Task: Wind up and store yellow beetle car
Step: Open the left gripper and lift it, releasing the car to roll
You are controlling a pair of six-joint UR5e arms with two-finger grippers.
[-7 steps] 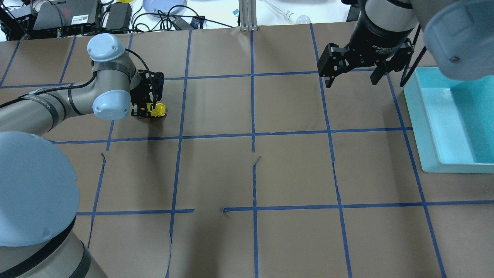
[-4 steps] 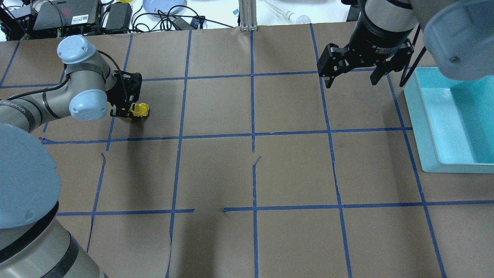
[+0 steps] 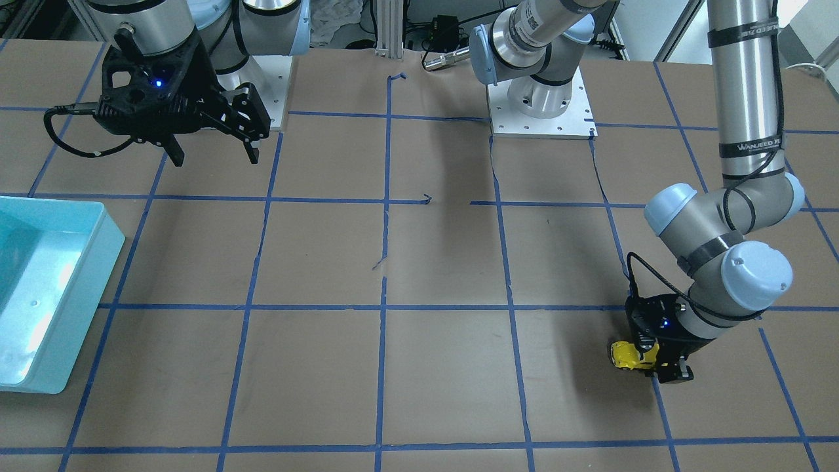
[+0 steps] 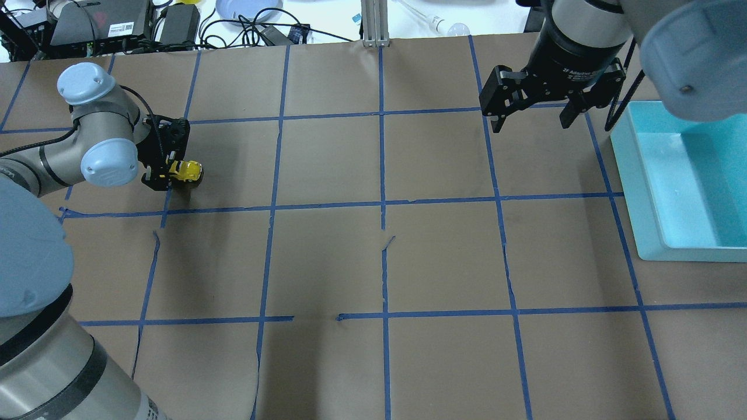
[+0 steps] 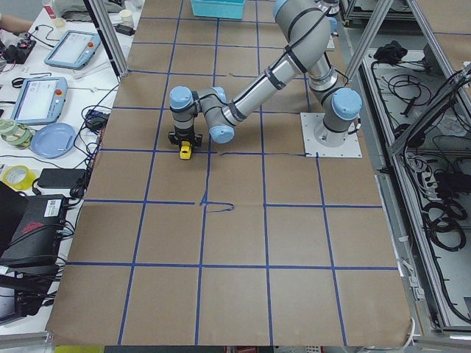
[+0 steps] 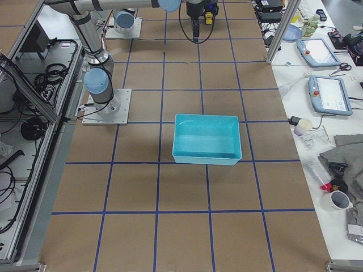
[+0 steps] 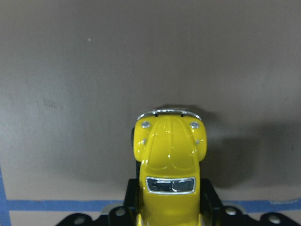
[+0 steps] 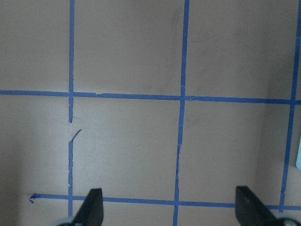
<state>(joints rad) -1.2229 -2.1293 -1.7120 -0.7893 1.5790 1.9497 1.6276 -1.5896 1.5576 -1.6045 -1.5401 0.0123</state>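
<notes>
The yellow beetle car [image 4: 187, 171] is small and glossy, with dark windows. My left gripper [image 4: 169, 172] is opening around it at the table's far left, low on the brown paper. The car also shows in the front-facing view [image 3: 629, 355], in the left view [image 5: 185, 151] and in the left wrist view [image 7: 169, 165], nose pointing away from the wrist. My right gripper [image 4: 532, 119] is open and empty, high above the table's right rear, beside the teal bin [image 4: 639, 175]. Its fingertips [image 8: 94, 207] show wide apart in the right wrist view.
The teal bin [image 3: 39, 367] stands at the table's right edge, with nothing showing inside it [image 6: 207, 139]. Blue tape lines grid the brown paper. Cables, tablets and boxes [image 4: 99, 23] lie past the far edge.
My left gripper has slid the car leftward along the paper, from beside a vertical tape line toward the table's left edge. The right arm has not moved.
</notes>
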